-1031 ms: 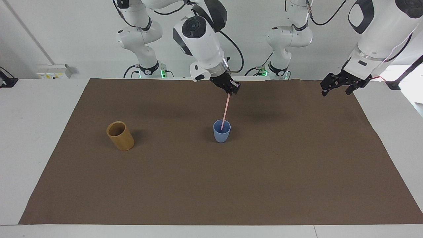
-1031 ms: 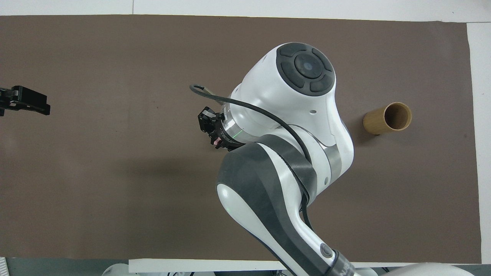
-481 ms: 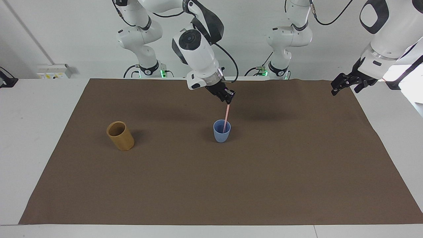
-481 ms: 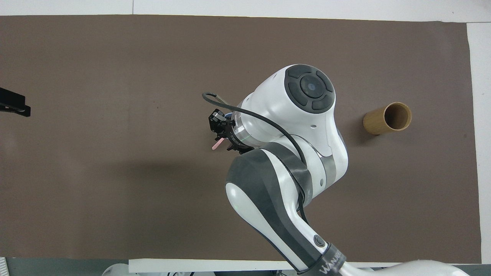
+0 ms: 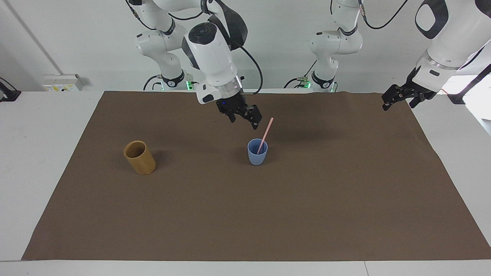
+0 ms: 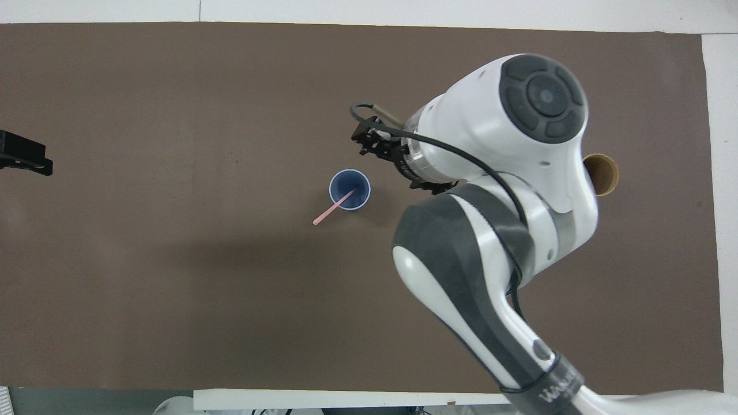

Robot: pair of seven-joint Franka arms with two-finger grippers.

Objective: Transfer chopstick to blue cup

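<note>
Right pincer (image 5: 245, 117) hangs in the air over the brown mat (image 5: 307, 214), just beside the chopstick's upper end on the side toward the right arm's end of the worktop (image 5: 50, 115). Its fingers stand apart and hold nothing; a gap separates them from the stick.

The chopstick (image 5: 265, 131) stands in the blue cup (image 5: 257, 155), its lower end inside and its shaft leaning on the rim, tilted toward the robots and toward the left arm's end. In the overhead view the stick (image 6: 333, 207) pokes out over the rim of the cup (image 6: 361, 198), and the right pincer (image 6: 375, 141) shows partly under the arm's wrist.

The cup sits upright near the middle of the mat. A bamboo cup (image 5: 140, 158) stands well apart from it toward the right arm's end, and is half hidden by the right arm from overhead (image 6: 605, 173).

Left pincer (image 5: 399, 99) waits in the air over the mat's edge at the left arm's end, fingers spread and holding nothing; overhead it shows only at the frame's edge (image 6: 23, 158).
</note>
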